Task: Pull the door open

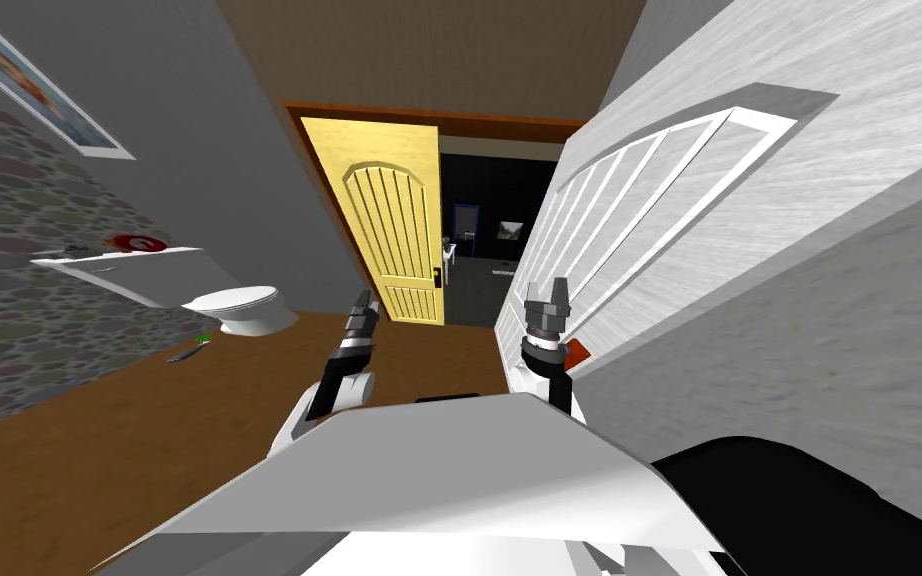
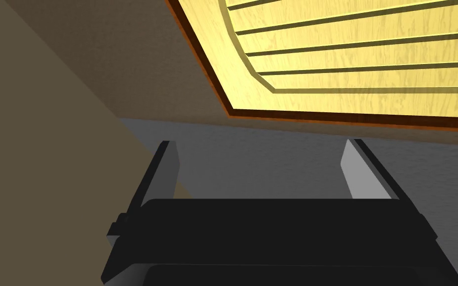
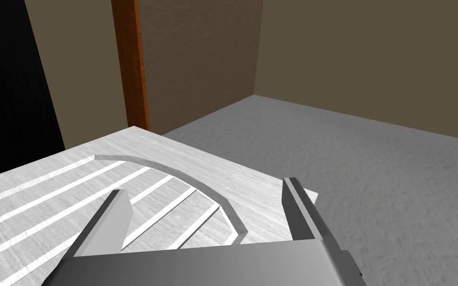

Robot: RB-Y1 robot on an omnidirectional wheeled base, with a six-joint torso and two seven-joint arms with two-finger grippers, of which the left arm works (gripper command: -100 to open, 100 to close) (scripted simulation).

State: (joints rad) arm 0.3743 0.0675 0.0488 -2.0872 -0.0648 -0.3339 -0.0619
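Observation:
A white panelled door [image 1: 649, 220] stands swung out along my right side, its arched panel [image 3: 74, 188] just beyond my right gripper [image 3: 205, 213]. That gripper [image 1: 547, 290] is open with nothing between its fingers, close to the door's face. A small orange-red piece [image 1: 577, 352] sits low on the door beside the right wrist. Ahead, a yellow panelled door [image 1: 399, 220] with a dark handle [image 1: 436, 275] hangs in a brown frame [image 1: 429, 115]. My left gripper [image 1: 364, 300] is raised toward the yellow door [image 2: 362, 54], and the left gripper [image 2: 263, 169] is open and holds nothing.
A white toilet [image 1: 239, 305] and a white shelf [image 1: 119, 262] with a red item [image 1: 137, 242] stand at the left wall. A small dark and green object [image 1: 189, 350] lies on the wooden floor. A dark opening [image 1: 494, 230] shows between the two doors.

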